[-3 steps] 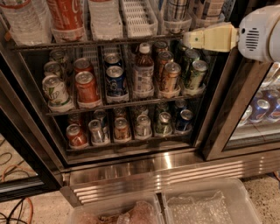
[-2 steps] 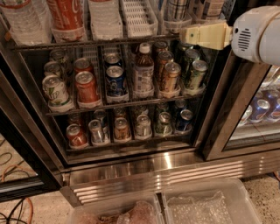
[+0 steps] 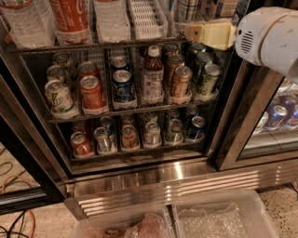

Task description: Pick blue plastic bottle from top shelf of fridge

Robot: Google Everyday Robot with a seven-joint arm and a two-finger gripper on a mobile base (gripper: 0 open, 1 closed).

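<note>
The blocky cream plastic gripper (image 3: 192, 32) points left; whether it is open cannot be told. Just above its tip stands the plaid-labelled blue plastic bottle (image 3: 188, 8) on the top shelf (image 3: 148, 18).

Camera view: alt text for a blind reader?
The gripper hovers at the front edge of the top shelf of the fridge, just below the blue plastic bottle. Cans and a brown bottle fill the lower racks.

Hand (image 3: 196, 32) at right end of top shelf (image 3: 70, 46), before blue plastic bottle (image 3: 188, 9); cans (image 3: 92, 93) on lower racks (image 3: 139, 107).
</note>
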